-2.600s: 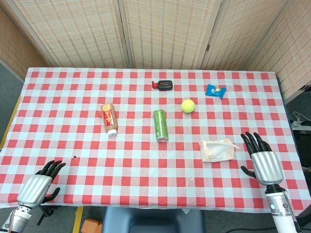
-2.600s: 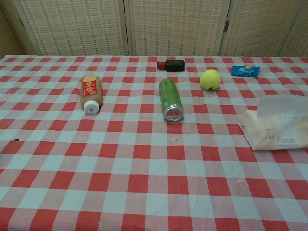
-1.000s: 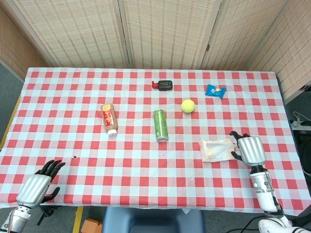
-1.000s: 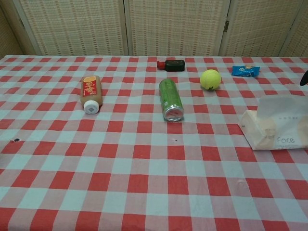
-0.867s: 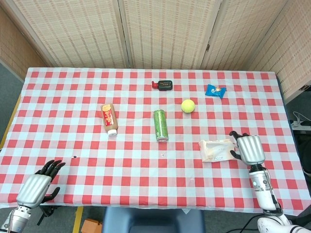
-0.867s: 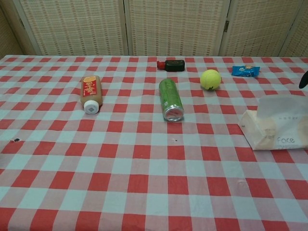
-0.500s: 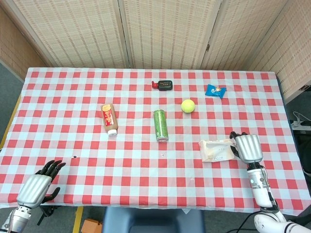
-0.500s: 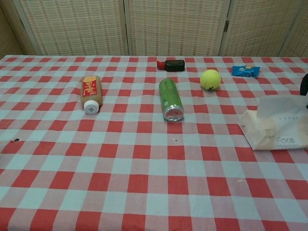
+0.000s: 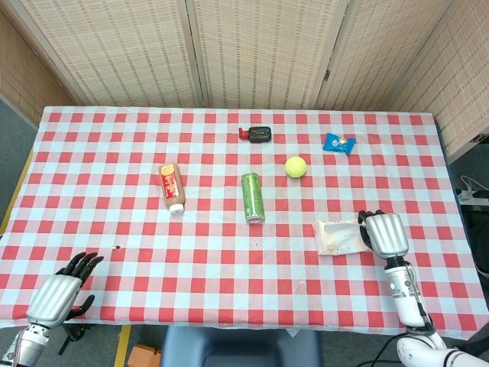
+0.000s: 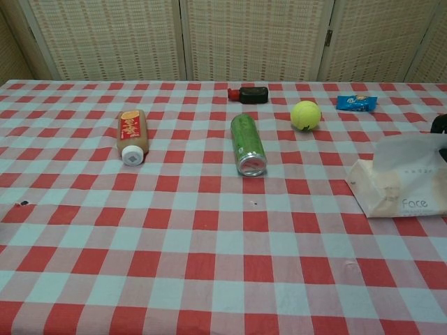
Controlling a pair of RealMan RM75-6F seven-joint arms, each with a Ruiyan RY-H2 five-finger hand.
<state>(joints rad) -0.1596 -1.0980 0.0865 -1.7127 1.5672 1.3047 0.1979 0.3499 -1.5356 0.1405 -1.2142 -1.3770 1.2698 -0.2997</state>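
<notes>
The right hand point(image 9: 384, 234) has its dark fingers point(image 9: 366, 229) curled over the right end of the tissue pack point(image 9: 339, 237), seemingly touching it; a firm grip cannot be told from here. The pack lies flat on the table point(image 9: 114, 160), near its right edge. Further off sit a tennis ball point(image 9: 296, 167), a green can point(image 9: 253, 197) on its side and a blue snack packet point(image 9: 338, 143). The left hand point(image 9: 56, 297) hangs off the near left edge, fingers loosely spread, holding nothing

Silver left hand point(image 9: 53, 297) held low at the near left corner, dark fingers point(image 9: 82, 261) spread, silver right hand point(image 9: 384, 234) lowered at the tissue pack, back upward, fingertips bent leftward.
</notes>
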